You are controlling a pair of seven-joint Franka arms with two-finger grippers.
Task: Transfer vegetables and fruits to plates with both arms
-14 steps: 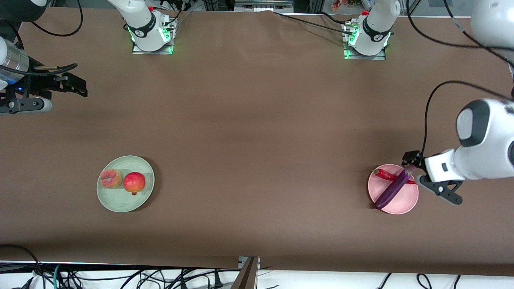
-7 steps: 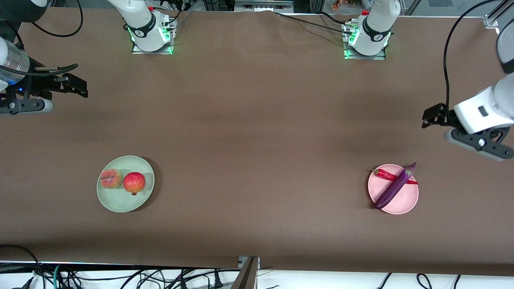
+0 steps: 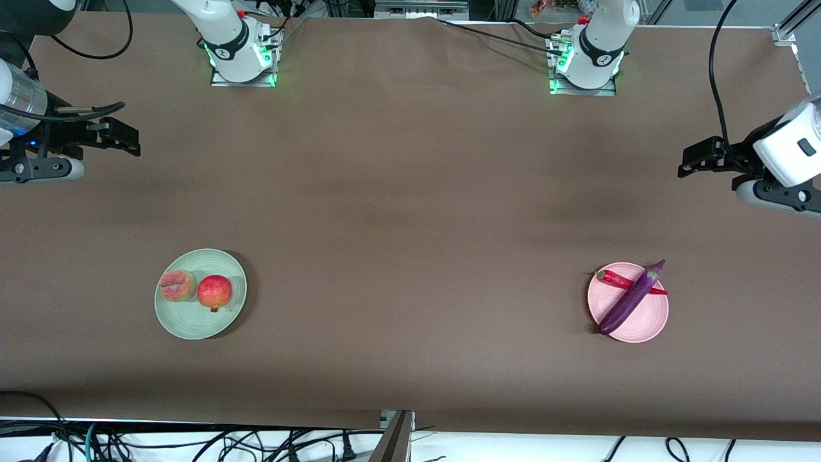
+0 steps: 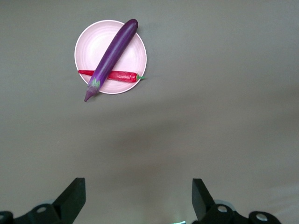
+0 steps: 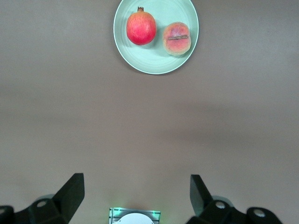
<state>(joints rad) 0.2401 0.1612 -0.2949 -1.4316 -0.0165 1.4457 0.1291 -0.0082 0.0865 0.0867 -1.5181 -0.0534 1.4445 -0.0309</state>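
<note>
The purple eggplant [image 3: 632,296] lies slantwise over the red chili pepper [image 3: 612,278] on the pink plate [image 3: 648,321], toward the left arm's end of the table. On the pale green plate [image 3: 192,324], toward the right arm's end, the peach [image 3: 177,285] and the round red fruit [image 3: 214,292] sit side by side. My left gripper [image 3: 689,160] hangs open and empty over bare table. Its wrist view shows the eggplant [image 4: 112,56], chili [image 4: 121,75] and pink plate [image 4: 131,58] well off from the gripper [image 4: 138,196]. My right gripper [image 3: 131,142] waits open over bare table, and its wrist view shows the fruit plate [image 5: 156,63].
A brown cloth [image 3: 410,212] covers the whole table. The two arm bases [image 3: 242,58] [image 3: 585,64] stand along the table edge farthest from the front camera. Cables [image 3: 192,443] trail below the nearest edge.
The left gripper has left the pink plate's rim and swung up and away toward its end of the table, empty. The eggplant and chili stay on the plate. The right arm has not moved.
</note>
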